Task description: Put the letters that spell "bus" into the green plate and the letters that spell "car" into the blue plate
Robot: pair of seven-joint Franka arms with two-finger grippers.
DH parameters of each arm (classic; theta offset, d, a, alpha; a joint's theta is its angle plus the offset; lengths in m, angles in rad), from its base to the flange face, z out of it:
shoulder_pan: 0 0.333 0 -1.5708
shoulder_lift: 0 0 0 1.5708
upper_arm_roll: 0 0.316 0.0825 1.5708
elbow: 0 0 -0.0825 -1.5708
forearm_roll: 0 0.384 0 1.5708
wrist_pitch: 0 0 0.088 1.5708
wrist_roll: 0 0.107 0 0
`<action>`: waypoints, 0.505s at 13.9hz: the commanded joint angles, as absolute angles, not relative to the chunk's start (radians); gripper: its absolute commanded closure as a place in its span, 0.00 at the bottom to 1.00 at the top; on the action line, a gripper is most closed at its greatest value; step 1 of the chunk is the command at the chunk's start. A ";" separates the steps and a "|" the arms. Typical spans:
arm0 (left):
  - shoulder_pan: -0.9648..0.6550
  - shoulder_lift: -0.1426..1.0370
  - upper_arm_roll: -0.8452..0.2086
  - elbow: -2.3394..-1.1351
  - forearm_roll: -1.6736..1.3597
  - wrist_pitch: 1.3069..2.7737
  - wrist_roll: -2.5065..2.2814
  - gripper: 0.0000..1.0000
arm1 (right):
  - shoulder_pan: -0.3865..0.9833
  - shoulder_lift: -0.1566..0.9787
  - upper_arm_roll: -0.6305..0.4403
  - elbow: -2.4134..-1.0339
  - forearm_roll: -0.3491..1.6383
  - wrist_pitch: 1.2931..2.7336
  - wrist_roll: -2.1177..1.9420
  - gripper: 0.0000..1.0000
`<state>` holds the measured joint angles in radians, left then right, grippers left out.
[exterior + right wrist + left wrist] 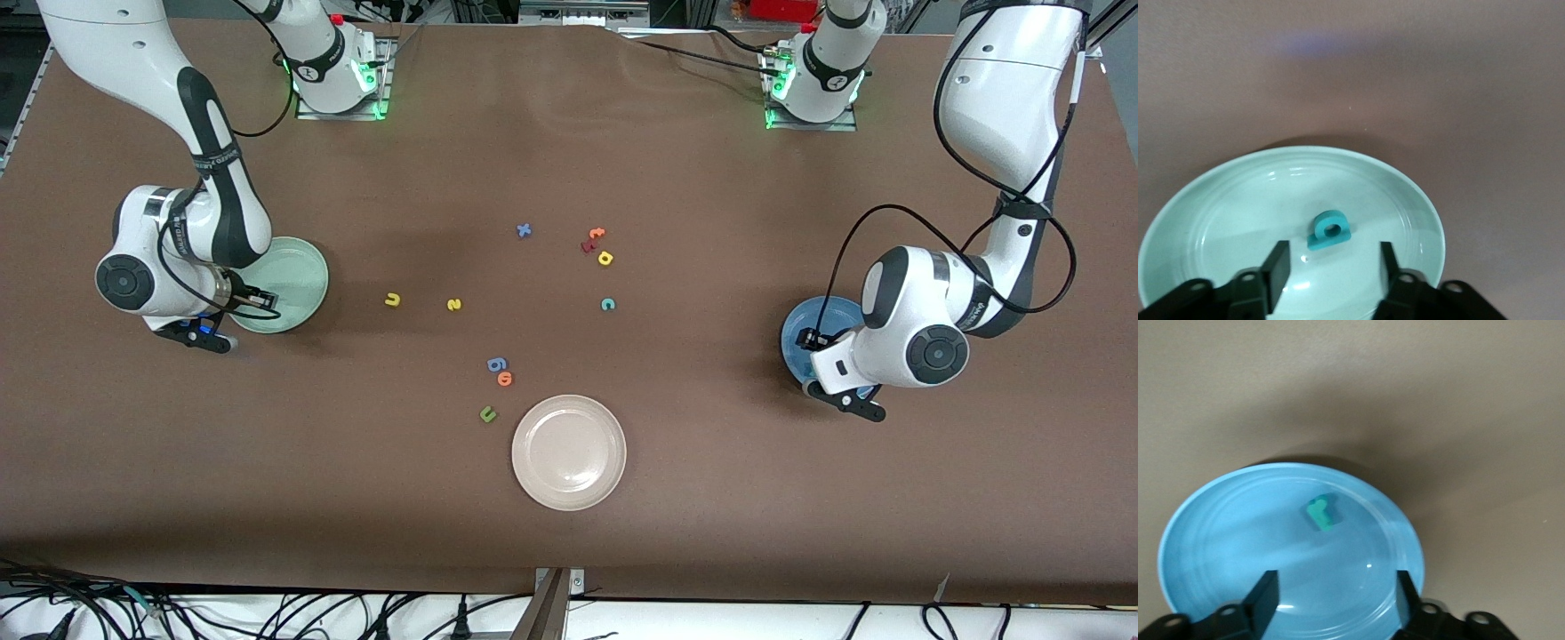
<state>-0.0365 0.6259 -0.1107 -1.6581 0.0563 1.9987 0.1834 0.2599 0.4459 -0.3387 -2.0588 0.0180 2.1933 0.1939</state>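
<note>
Hovering over the green plate (289,283) near the desk's right-arm edge, right gripper (1331,270) open above the dropped "b" (1329,230). Still mid-desk: yellow "u" (392,300), "s" (454,305), "a" (605,259), teal "c" (607,304). Left gripper (1335,599) wide over blue plate (1218,540), "r" (1321,513) inside.

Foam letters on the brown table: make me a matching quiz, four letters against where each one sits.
Letters:
1. teal foam "b"
2. teal foam "r"
3. small green foam "u"
4. teal foam "c"

Places:
A. beside the round cream-white plate
B. in the round sky-blue plate
C. on bare table
D. in the round pale mint-green plate

Pairs: 1-D, 2-B, 3-A, 4-C
</note>
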 commanded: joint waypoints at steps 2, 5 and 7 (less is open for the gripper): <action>-0.063 0.612 -0.185 -1.663 -0.006 2.026 0.036 0.00 | 0.275 0.362 -0.293 -2.027 0.029 2.076 0.243 0.01; -0.087 0.612 -0.253 -1.667 -0.037 2.089 -0.159 0.00 | 0.275 0.328 -0.194 -2.016 0.031 2.056 0.398 0.01; -0.161 0.614 -0.270 -1.674 -0.028 2.135 -0.323 0.00 | 0.275 0.330 -0.125 -2.010 0.034 2.084 0.503 0.01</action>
